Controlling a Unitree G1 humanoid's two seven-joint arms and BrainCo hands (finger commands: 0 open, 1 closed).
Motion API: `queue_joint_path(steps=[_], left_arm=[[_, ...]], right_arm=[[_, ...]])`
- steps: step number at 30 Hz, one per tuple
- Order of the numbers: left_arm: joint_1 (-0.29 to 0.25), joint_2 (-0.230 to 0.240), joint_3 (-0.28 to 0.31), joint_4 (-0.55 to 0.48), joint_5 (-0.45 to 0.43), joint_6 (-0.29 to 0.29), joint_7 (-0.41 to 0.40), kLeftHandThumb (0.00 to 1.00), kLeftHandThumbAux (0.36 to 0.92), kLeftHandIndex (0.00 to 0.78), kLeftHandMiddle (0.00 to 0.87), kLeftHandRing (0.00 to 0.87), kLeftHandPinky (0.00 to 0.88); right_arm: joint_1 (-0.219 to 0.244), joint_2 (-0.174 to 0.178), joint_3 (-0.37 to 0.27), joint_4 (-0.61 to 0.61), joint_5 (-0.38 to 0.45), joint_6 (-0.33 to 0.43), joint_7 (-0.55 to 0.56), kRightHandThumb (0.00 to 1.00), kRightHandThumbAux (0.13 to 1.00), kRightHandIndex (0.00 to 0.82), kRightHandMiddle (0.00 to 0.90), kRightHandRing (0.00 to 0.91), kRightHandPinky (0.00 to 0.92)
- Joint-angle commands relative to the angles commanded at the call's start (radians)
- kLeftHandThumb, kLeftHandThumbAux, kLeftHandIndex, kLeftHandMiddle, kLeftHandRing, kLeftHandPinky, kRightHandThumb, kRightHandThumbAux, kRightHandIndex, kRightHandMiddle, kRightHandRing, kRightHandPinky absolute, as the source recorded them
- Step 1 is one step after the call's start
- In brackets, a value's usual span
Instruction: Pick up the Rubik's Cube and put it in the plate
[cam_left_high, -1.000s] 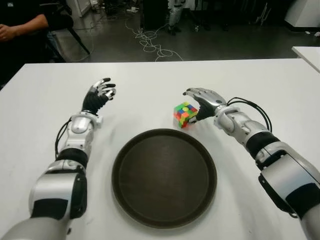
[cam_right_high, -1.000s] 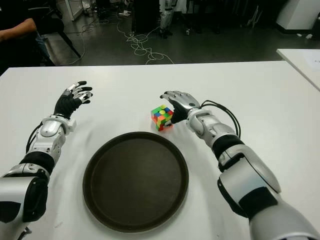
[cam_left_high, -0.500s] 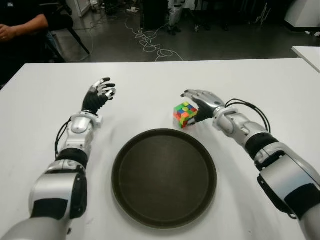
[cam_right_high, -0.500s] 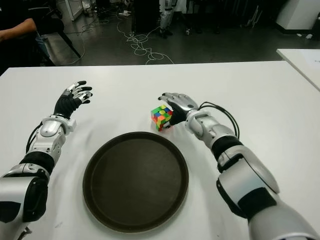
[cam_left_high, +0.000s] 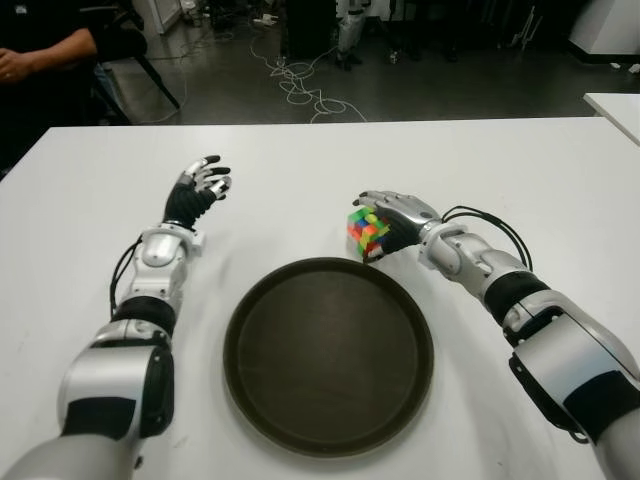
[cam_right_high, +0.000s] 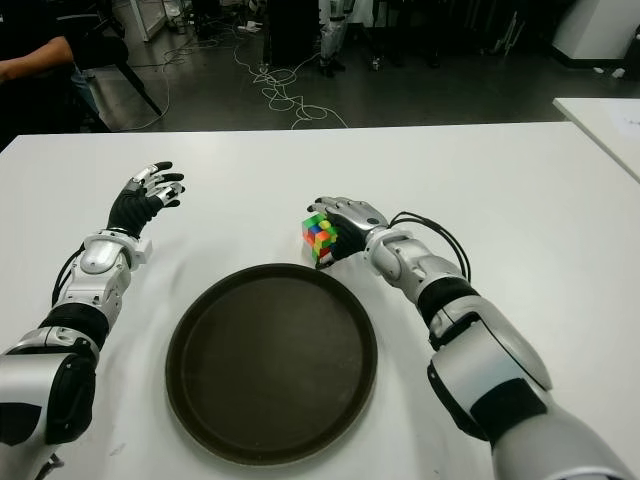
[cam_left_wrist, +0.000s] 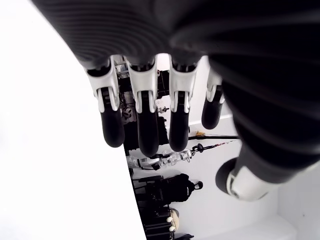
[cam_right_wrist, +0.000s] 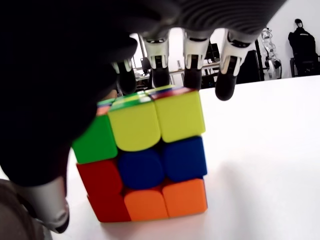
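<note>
1. Dark brown and round, the plate (cam_left_high: 328, 356) lies nearest you on the white table (cam_left_high: 300, 160). Note its smooth matte face and raised rim; it holds nothing.
2. Locate the Rubik's Cube (cam_left_high: 367, 230) just beyond the plate's far rim, standing on the table. Its glossy square stickers show green, yellow, blue, orange and red. In the right wrist view the cube (cam_right_wrist: 142, 155) shows yellow tiles over blue, with orange and red along the bottom row.
3. Check the right hand (cam_left_high: 395, 215). It arches over the cube from the right side, with its black-tipped silver fingers (cam_right_wrist: 192, 75) reaching past the cube's top edge. The fingers are partly curled but not clamped; you can see the cube resting on the table. Contact between palm and cube cannot be confirmed.
4. Check the left hand (cam_left_high: 197, 192). It shows to the left of the cube, well apart from it, with black-tipped silver fingers (cam_left_wrist: 141, 125) spread and holding nothing.
5. Beyond the table, note a dark floor with loose white cables (cam_left_high: 300, 85) and a seated person (cam_left_high: 45, 45) at far left.
</note>
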Motion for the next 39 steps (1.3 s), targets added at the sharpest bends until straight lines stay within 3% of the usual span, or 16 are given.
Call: queue_joint_path(steps=[7,26,39], left_arm=[[-0.001,0.0,0.003,0.003,-0.004,0.002,-0.005,0.16,0.651,0.178,0.259,0.25,0.251],[0.001,0.002,-0.002,-0.002,0.0,-0.005,-0.008,0.176,0.626,0.183,0.258,0.243,0.238],[0.002,0.005,-0.005,-0.008,0.002,0.006,-0.007,0.151,0.661,0.173,0.257,0.248,0.263]], right_arm=[[0.002,0.004,0.002,0.004,-0.003,0.005,-0.004,0.0,0.699,0.074,0.077,0.098,0.126],[0.005,0.005,0.002,0.003,-0.002,0.002,-0.009,0.0,0.687,0.086,0.081,0.103,0.125],[0.0,0.006,0.003,0.017,-0.004,0.016,-0.006,0.0,0.691,0.114,0.11,0.127,0.129]])
